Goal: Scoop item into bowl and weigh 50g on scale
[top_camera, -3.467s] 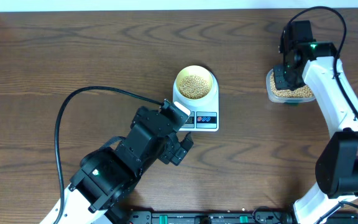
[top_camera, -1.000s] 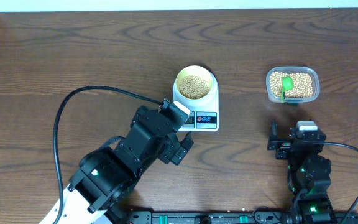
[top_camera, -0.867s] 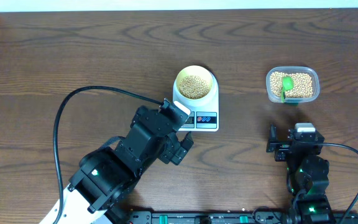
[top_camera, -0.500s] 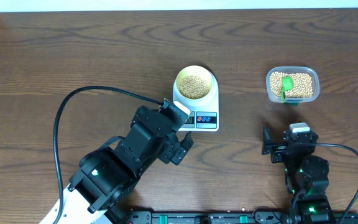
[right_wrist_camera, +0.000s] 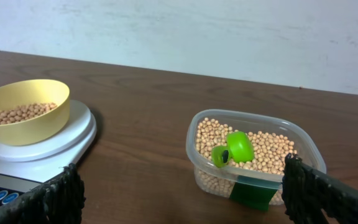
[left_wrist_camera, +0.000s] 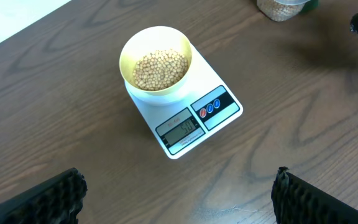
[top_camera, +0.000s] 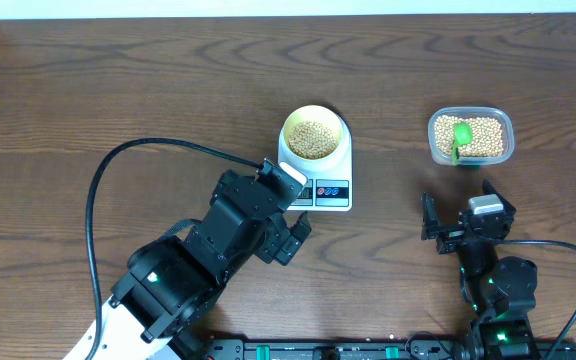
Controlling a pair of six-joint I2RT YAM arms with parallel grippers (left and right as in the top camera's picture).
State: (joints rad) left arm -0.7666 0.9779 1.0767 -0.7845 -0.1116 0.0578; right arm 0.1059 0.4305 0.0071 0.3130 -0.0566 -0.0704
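The pale yellow bowl [top_camera: 315, 137] [left_wrist_camera: 156, 59] [right_wrist_camera: 23, 112] stands on the white scale [top_camera: 330, 192] [left_wrist_camera: 219, 106] [right_wrist_camera: 55, 146], partly filled with tan beans [left_wrist_camera: 159, 65]. More beans fill a clear tub [top_camera: 471, 137] [right_wrist_camera: 253, 155], and a green scoop [top_camera: 460, 135] [right_wrist_camera: 235, 149] lies in them. My left gripper [top_camera: 293, 207] [left_wrist_camera: 179, 199] hovers just in front of the scale's display, open and empty. In front of the tub, well short of it, my right gripper [top_camera: 458, 207] [right_wrist_camera: 182, 193] is open and empty too.
The left arm's black cable [top_camera: 118, 165] loops over the table to the left of the scale. A pale wall [right_wrist_camera: 179, 31] rises behind the table's far edge. Bare brown wood lies between the scale and the tub.
The right arm has left the tub and drawn back toward the table's front, the scoop staying in the beans. Over the last second its gripper crept a little. The left arm has not moved.
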